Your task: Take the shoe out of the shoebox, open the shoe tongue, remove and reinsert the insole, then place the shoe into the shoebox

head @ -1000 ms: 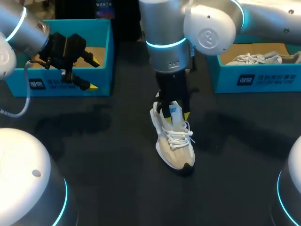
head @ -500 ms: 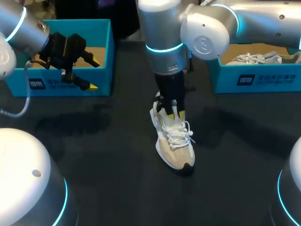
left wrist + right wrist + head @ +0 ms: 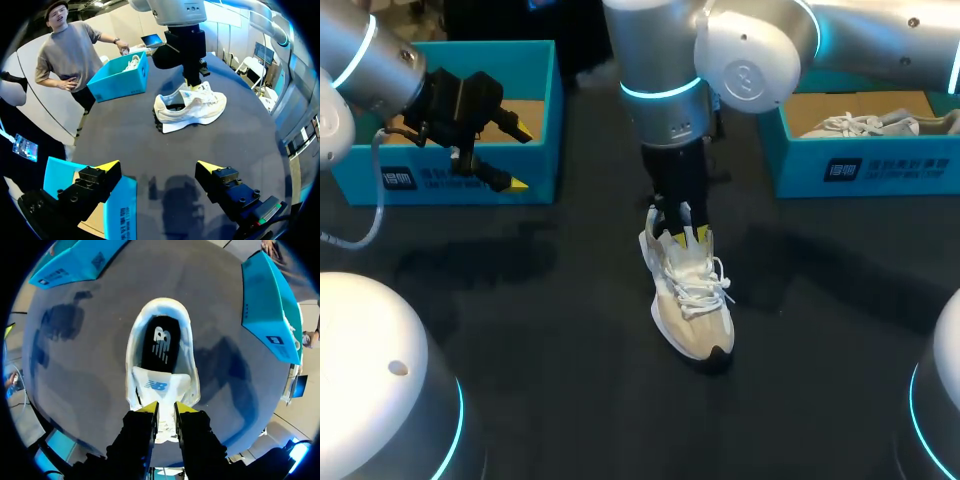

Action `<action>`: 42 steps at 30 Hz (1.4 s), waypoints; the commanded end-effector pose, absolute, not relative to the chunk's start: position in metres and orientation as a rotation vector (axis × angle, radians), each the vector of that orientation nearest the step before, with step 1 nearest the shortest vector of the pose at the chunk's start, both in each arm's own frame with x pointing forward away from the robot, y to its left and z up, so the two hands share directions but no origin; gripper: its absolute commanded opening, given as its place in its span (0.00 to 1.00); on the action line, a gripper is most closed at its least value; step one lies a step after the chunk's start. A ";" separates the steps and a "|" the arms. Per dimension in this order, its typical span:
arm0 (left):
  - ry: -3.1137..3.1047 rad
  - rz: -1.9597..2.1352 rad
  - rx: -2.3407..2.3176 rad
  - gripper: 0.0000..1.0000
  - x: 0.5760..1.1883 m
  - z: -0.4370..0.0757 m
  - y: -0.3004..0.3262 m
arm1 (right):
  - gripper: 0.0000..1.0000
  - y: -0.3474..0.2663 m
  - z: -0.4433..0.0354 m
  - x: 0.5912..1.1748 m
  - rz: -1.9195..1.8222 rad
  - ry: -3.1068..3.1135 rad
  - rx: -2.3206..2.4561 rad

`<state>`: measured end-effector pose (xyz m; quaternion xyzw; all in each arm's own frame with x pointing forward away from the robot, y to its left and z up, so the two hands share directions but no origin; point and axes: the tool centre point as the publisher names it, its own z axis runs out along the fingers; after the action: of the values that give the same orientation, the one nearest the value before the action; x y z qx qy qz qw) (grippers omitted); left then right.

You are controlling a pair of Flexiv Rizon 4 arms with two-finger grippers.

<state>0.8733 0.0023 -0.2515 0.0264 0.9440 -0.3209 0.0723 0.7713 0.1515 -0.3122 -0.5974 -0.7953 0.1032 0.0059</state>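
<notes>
The shoe (image 3: 692, 315) stands on its sole in the middle of the table (image 3: 540, 330), outside both boxes. Its toe points toward the robot and its heel away. White laces (image 3: 700, 287) cross its front. The tongue (image 3: 160, 386) is lifted up off the opening. Behind it the black insole (image 3: 160, 342) lies flat inside the shoe, open to view down to the heel.

The right gripper (image 3: 166, 410) comes straight down onto the tongue below its logo. Its jaws are almost together, pinching the tongue from both sides. The right arm (image 3: 665, 90) enters from the right and stands upright over the middle of the shoe.

The left box (image 3: 450, 180) sits at the far left of the table, blue and open, with a brown floor showing inside. The left gripper (image 3: 157, 167) hovers at its near wall, well apart from the shoe, with its jaws spread wide. One finger is above the box and the other is above the table just beside it.

The right box (image 3: 860, 165), also blue, stands at the far right. A second shoe (image 3: 860, 125), pale with white laces, lies inside it.
</notes>
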 end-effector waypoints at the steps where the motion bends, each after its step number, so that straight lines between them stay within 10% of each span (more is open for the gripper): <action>1: 2.838 -0.961 0.079 1.00 0.873 -0.251 0.003 | 0.14 0.149 -0.320 0.775 0.317 -2.481 -1.856; 14: 2.838 -0.961 0.079 1.00 0.873 -0.251 0.003 | 0.30 0.145 -0.333 0.789 0.255 -2.492 -1.829; 42: 2.838 -0.961 0.079 1.00 0.873 -0.251 0.003 | 0.29 0.151 -0.327 0.796 0.177 -2.547 -1.763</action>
<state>0.8732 0.0023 -0.2515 0.0263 0.9440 -0.3209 0.0723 0.7992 0.1507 -0.3396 -0.5677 -0.8210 0.0540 0.0286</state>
